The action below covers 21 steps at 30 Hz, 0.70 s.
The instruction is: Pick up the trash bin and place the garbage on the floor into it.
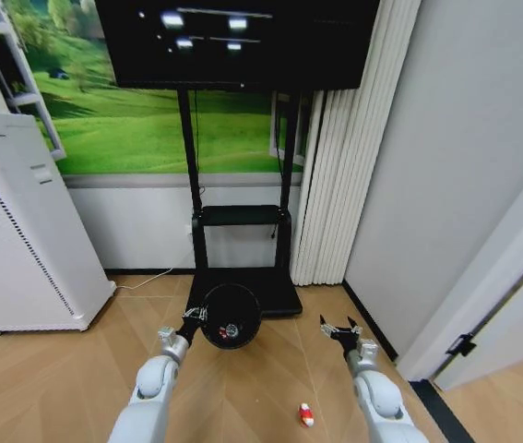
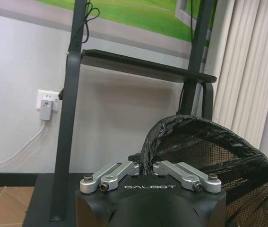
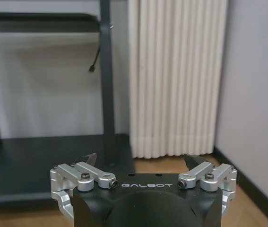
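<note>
From our head camera, we look down at a light wooden plank floor (image 1: 243, 388). Our left gripper (image 1: 194, 319) is clenched on the rim of the small black round mesh trash bin (image 1: 231, 316), which it holds up, tilted, in front of the black base plate of the television stand (image 1: 270, 291). Small litter pieces lie inside the bin. Our right gripper (image 1: 339, 330) hovers over bare floor to the right of the bin, its fingers spread and holding nothing. A small red-and-white wrapper (image 1: 306, 415) lies on the floor near our right arm, well apart from the bin. A tall white perforated appliance (image 1: 21, 240) stands at the left.

From our left wrist camera, the left gripper (image 2: 145, 166) pinches the bin's (image 2: 209, 156) black liner at the rim, with the stand's black shelf (image 2: 143, 66) behind.

From our right wrist camera, the right gripper (image 3: 141, 161) is wide open before white pleated curtains (image 3: 174, 75).
</note>
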Tool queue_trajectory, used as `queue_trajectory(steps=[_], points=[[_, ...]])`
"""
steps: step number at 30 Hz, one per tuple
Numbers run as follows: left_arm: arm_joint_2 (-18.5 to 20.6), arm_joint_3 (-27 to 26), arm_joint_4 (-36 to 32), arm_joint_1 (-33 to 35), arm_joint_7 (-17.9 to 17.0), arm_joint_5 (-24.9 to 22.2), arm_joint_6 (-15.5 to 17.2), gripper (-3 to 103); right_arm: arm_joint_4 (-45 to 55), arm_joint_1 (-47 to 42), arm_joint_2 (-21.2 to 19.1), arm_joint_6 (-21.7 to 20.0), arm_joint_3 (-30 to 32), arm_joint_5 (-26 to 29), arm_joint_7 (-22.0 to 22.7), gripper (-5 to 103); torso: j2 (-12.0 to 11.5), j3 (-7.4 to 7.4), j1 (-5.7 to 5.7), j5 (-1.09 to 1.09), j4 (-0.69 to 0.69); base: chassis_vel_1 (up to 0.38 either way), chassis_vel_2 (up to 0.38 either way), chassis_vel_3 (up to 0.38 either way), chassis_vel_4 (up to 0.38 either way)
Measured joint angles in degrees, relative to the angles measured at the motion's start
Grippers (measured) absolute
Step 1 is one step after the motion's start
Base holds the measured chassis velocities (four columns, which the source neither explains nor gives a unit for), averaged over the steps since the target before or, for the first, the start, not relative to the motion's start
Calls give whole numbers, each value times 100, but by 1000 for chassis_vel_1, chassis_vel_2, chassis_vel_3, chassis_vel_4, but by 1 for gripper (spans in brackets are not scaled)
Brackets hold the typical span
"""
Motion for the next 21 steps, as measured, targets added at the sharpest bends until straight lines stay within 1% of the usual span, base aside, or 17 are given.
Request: queue_trajectory(steps=[1, 3, 4, 5, 7, 8, 9, 10, 11, 12, 14, 15, 16, 17, 18, 20, 21], points=[[0, 0, 0, 0, 0, 0, 0, 7, 0, 0, 0, 0, 0, 0, 0, 100, 0, 0, 0, 0, 0, 6, 82, -49, -73], [-12, -15, -5, -1, -30, 0, 0, 7, -265, -33, -47, -120, 61, -327, -530, 100, 0, 1, 1, 2, 0, -23, 54, 9, -61], [-12, -15, -5, -1, -30, 0, 0, 7, -265, -33, -47, -120, 61, -327, -530, 100, 0, 1, 1, 2, 0, -23, 54, 17, -48], [-15, -23, -22, 1, -39, -2, 0, 7, -391, -54, -61, -116, 105, -529, -716, 100, 0, 1, 1, 1, -1, 0, 0, 0, 0], [-13, -47, -72, 22, -53, -17, 5, 7, -562, -207, -133, -491, 186, -832, -1099, 100, 0, 1, 1, 3, -1, 0, 0, 0, 0], [-13, -47, -72, 22, -53, -17, 5, 7, -562, -207, -133, -491, 186, -832, -1099, 100, 0, 1, 1, 3, -1, 0, 0, 0, 0], [-11, -70, -91, 36, -53, -28, 7, 7, -577, -334, -177, -788, 213, -884, -1259, 100, 0, 1, 1, 2, -3, 0, 0, 0, 0], [-11, -85, -99, 43, -49, -34, 8, 7, -568, -406, -199, -960, 230, -891, -1341, 100, 0, 1, 0, 2, -3, 0, 0, 0, 0], [-15, -111, -114, 49, -44, -47, 7, 7, -495, -538, -233, -1291, 237, -838, -1407, 100, 0, 1, 0, 2, -4, 0, 0, 0, 0], [-15, -111, -114, 49, -44, -47, 7, 7, -495, -538, -233, -1291, 237, -838, -1407, 100, 0, 1, 0, 2, -4, 0, 0, 0, 0], [-41, -151, -121, 53, -27, -53, 7, 7, -288, -730, -294, -1775, 223, -637, -1415, 100, 0, 1, 0, 2, -3, 0, 0, 0, 0], [-41, -151, -121, 53, -27, -53, 7, 7, -288, -730, -294, -1775, 223, -637, -1415, 100, 0, 1, 0, 2, -3, 0, 0, 0, 0], [-70, -189, -125, 53, -15, -56, -1, 7, -84, -864, -341, -2085, 202, -449, -1416, 100, 0, 0, 0, 1, -3, 0, 0, 0, 0], [-96, -216, -129, 53, 0, -63, -14, 7, 12, -931, -367, -2160, 193, -346, -1421, 100, 0, 0, 0, 0, -2, 0, 0, 0, 0], [-114, -238, -132, 55, 15, -71, -26, 7, 31, -956, -371, -2086, 189, -297, -1419, 100, 0, 0, 1, 0, -2, 0, 0, 0, 0], [-133, -279, -163, 99, 75, -106, -42, 7, 23, -966, -329, -1551, 158, -234, -1203, 100, 0, 0, 0, 1, -2, 0, 0, 0, 0], [-133, -279, -163, 99, 75, -106, -42, 7, 23, -966, -329, -1551, 158, -234, -1203, 100, 0, 0, 0, 1, -2, 0, 0, 0, 0]])
